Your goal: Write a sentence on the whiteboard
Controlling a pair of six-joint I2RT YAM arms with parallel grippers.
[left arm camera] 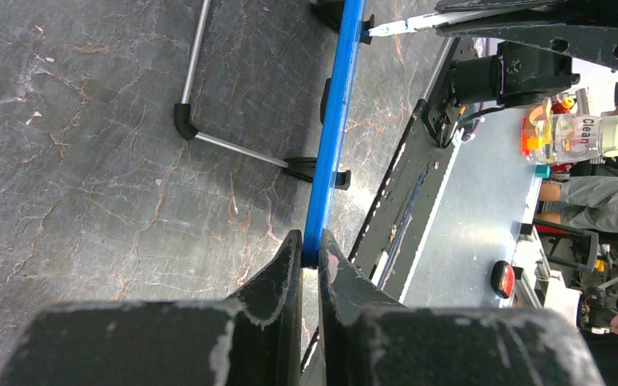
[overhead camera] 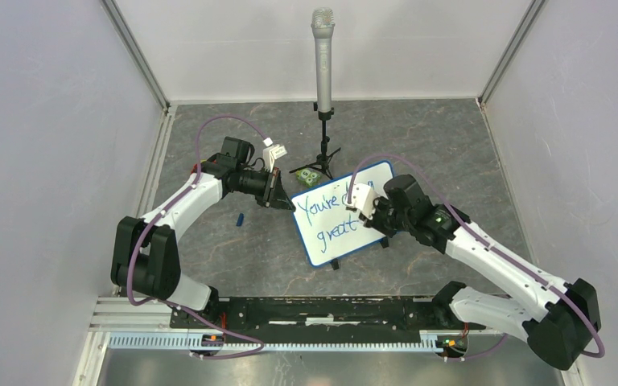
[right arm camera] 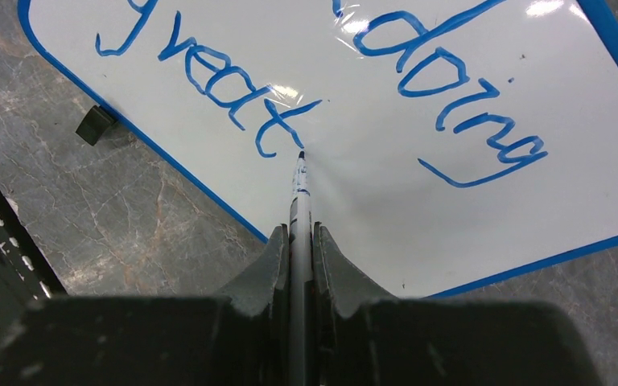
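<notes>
Sentence [right arm camera: 233,84]: "You're doing great" written; full stop seemingly left. Right gripper [right arm camera: 302,241] clamps marker [right arm camera: 299,193], left gripper [left arm camera: 311,249] clamps whiteboard [left arm camera: 334,121] edge

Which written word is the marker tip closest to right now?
"great": the marker tip sits just past its final t. "doing" lies farther off, on the other line.

Pale box, dark stone-look table.
I see plain white walls [overhead camera: 40,121] on three sides with metal corner posts [overhead camera: 137,55], a grey veined tabletop [overhead camera: 233,265], a microphone [overhead camera: 323,48] on a small tripod [overhead camera: 324,157] at the back, and a slotted rail [overhead camera: 290,340] along the near edge. The light is even.
</notes>
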